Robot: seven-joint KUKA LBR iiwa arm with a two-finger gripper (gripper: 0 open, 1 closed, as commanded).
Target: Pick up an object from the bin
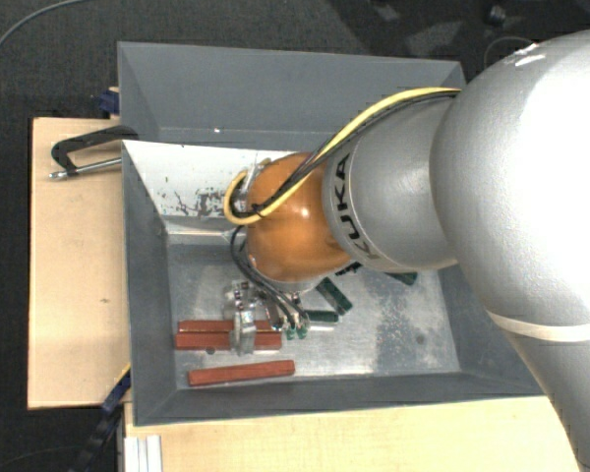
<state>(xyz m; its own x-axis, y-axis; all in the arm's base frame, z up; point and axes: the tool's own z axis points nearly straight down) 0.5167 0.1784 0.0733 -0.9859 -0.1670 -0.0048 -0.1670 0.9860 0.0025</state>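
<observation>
view: camera view, looking down
gripper: gripper point(244, 330) low at 7 o'clock of the grey metal bin point(147, 264)
jaws: cannot tell, open or closed
target: flat red-brown rectangular bar point(203, 337) on the floor, directly under the gripper
neighbour: 2nd red-brown bar point(241, 372) just beside, at 6 o'clock
progress: nothing lifted yet; grip and lift left, I judge

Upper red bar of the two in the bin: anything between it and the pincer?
Nothing visible. The pincer is right over the middle of the upper red bar; the lower red bar lies apart, nearer the bin's wall.
</observation>
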